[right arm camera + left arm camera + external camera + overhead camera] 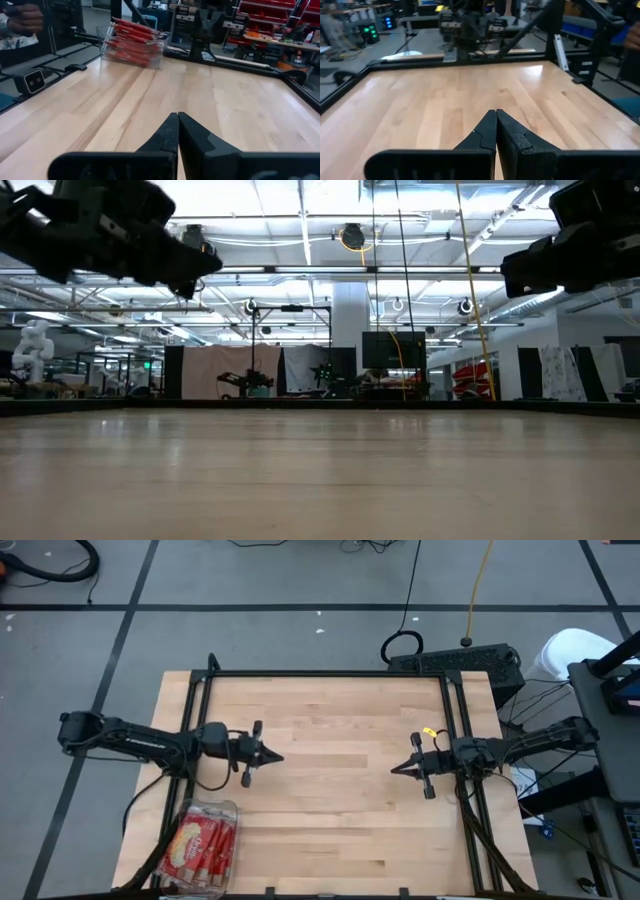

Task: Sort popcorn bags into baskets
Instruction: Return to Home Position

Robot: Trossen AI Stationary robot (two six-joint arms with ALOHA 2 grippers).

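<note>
My left claw [276, 757] hangs above the table [340, 820], near the bin [236, 825], with its fingers pressed together on nothing. My right claw [394, 768] hangs well apart from the bin, across the table from it. It is also closed tight and empty, and its tip points toward my left claw. The bags [200, 845] lie inside the bin, packed side by side.

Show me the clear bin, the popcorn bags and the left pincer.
clear bin [215, 807], high view, on the bare rim at one end.
popcorn bags [135, 30], right wrist view, on the top red packet of the stack.
left pincer [278, 757], high view, at its shut fingertips.
</note>
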